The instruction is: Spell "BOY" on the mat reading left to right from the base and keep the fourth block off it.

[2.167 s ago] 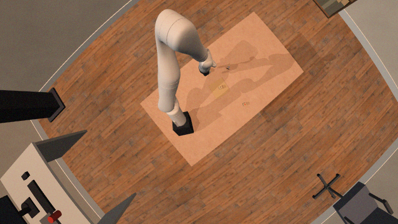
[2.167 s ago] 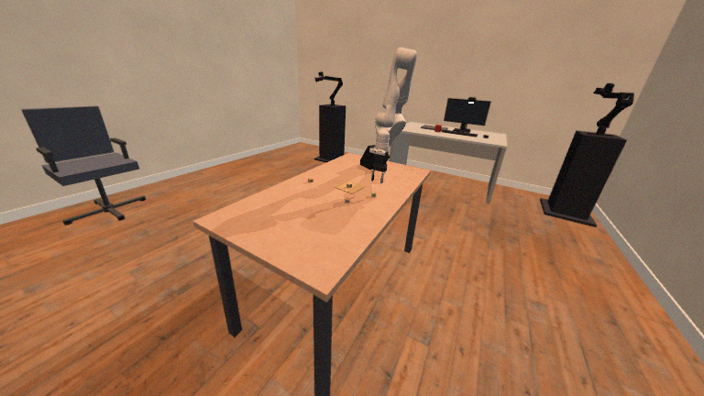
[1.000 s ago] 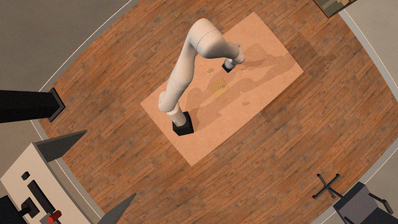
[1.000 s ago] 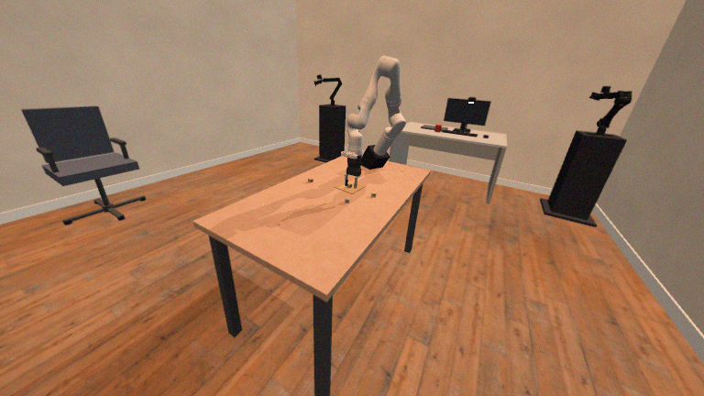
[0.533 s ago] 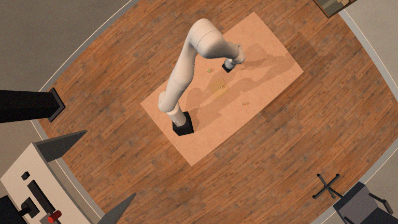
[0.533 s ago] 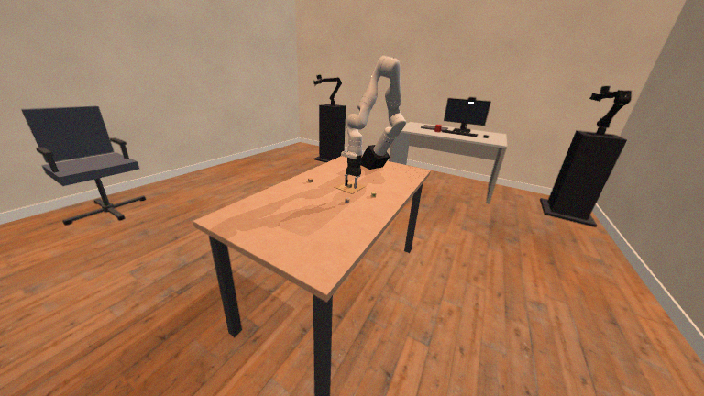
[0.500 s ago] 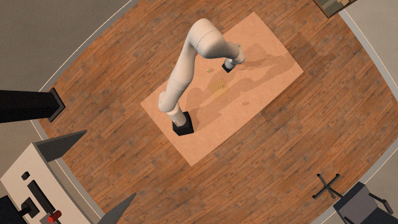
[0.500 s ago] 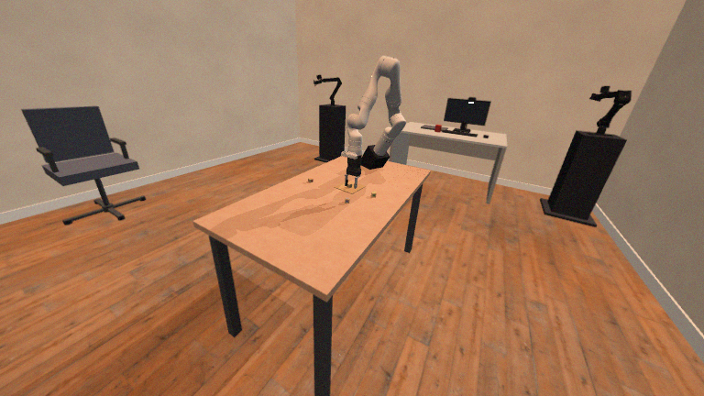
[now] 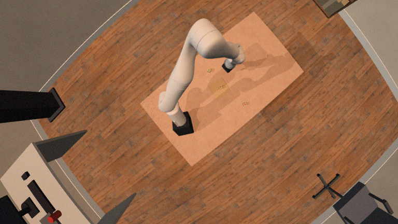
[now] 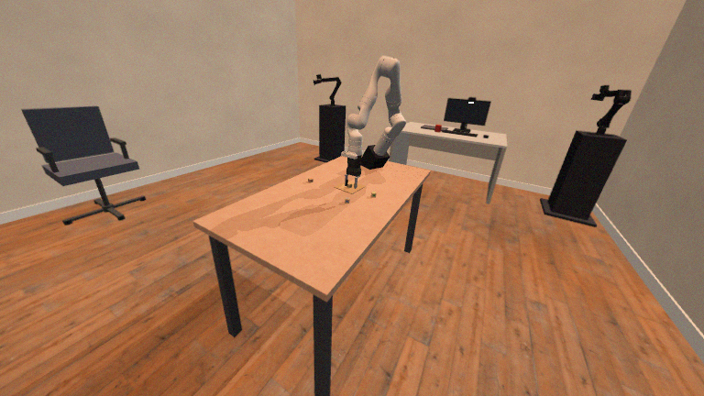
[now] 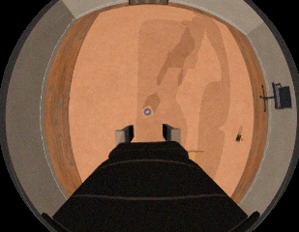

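Observation:
The mat (image 9: 217, 93) (image 10: 353, 191) (image 11: 197, 159) is a thin yellowish square lying flat, mostly hidden by the gripper in the wrist view. One block (image 9: 221, 87) (image 10: 349, 185) is on it, its letter too small to read. A block with a blue ring like an O (image 10: 346, 201) (image 11: 147, 111) lies off the mat. A block with a green mark (image 9: 209, 70) (image 10: 373, 194) and a block with a red mark (image 9: 244, 103) (image 10: 310, 181) (image 11: 239, 138) also lie off it, letters unreadable. My gripper (image 10: 351, 182) (image 11: 148, 130) is open and empty, raised above the table near the blue-ring block.
The arm's black base (image 9: 183, 125) (image 10: 374, 157) stands at one end of the table (image 9: 264, 30) (image 10: 291, 246). The arm casts shadows over the table and mat. A chair, desk, shelf and black pedestals stand away from the table.

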Robot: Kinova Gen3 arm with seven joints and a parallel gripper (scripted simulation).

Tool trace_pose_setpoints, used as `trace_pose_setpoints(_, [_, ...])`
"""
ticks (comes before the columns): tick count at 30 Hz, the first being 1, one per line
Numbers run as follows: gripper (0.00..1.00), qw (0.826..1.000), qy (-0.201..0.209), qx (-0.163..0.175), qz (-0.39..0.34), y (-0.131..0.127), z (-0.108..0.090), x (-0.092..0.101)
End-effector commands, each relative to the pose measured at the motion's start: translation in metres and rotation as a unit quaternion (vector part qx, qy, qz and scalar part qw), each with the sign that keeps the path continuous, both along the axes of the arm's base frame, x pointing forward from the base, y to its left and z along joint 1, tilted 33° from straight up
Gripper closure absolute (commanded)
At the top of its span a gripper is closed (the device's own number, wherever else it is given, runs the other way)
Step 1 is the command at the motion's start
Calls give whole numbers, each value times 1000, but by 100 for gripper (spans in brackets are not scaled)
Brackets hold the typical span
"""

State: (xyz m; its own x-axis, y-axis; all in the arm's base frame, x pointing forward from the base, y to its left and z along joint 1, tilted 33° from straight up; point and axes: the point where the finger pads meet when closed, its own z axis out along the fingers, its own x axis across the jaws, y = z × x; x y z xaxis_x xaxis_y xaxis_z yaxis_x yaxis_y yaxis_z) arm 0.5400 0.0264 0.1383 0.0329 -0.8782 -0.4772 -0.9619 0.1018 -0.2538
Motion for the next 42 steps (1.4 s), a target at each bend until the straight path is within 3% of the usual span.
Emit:
trace_pose_setpoints(1, [0,1000,-1,0,-1,-1,1,0])
trace_pose_setpoints(15, [0,1000,-1,0,-1,-1,0,-1])
trace_pose_setpoints(19, [0,1000,1,-2,-2,-16,-15,-21])
trace_pose_setpoints(21, [0,1000,1,-2,-2,-16,-15,-21])
trace_pose_setpoints(27, [0,1000,3,-4,-2,-49,-58,-97])
trace_pose_setpoints(32, [0,1000,0,-1,-1,-58,-76,-150])
trace_pose_setpoints(42, [0,1000,-1,0,0,-58,-78,-160])
